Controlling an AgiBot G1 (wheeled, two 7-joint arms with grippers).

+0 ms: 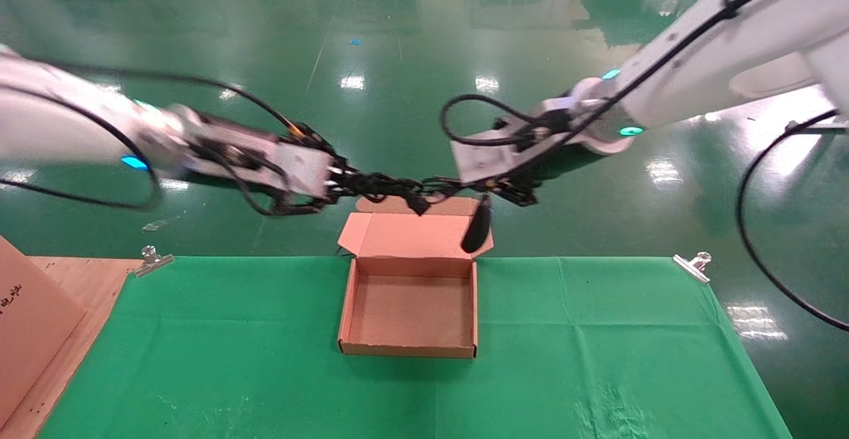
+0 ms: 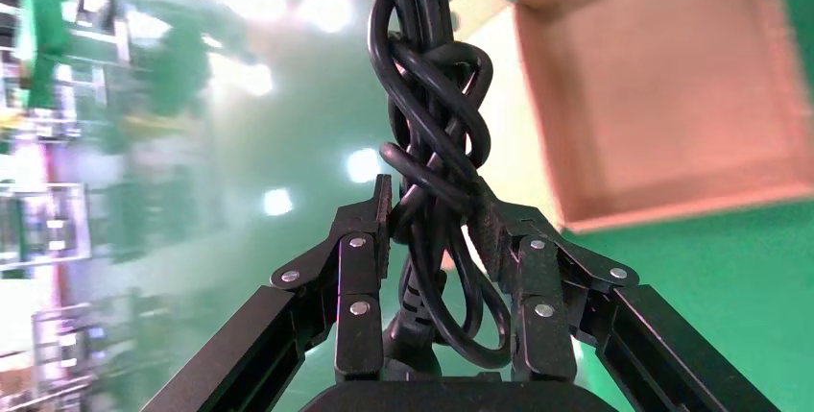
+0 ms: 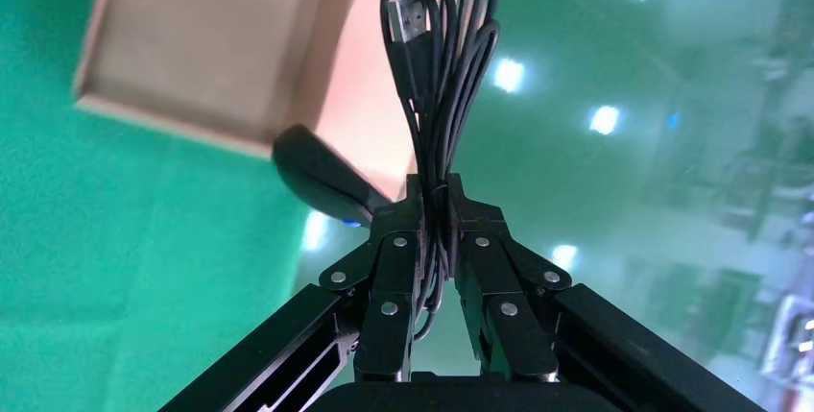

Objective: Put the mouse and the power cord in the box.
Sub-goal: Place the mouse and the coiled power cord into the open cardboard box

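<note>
The box [image 1: 408,353] lies open on the green cloth, with its lid [image 1: 398,235] folded back toward the far edge. My left gripper [image 1: 343,184] hangs above and behind the lid, shut on the power cord [image 1: 385,187], a twisted black bundle reaching toward the right. The left wrist view shows that gripper [image 2: 434,199] pinching the power cord [image 2: 432,95], with the box [image 2: 672,210] beyond. My right gripper [image 1: 496,192] is shut on the mouse's thin wire. The mouse [image 1: 477,228] dangles in front of the lid. In the right wrist view the gripper [image 3: 434,188] clamps the wire loops, with the mouse [image 3: 322,177] beside the box [image 3: 163,114].
A large brown board [image 1: 26,333] leans on the wooden table part at the left. Metal clips [image 1: 151,258] [image 1: 693,263] pin the green cloth [image 1: 597,346] at the far edge. Beyond that edge is green floor.
</note>
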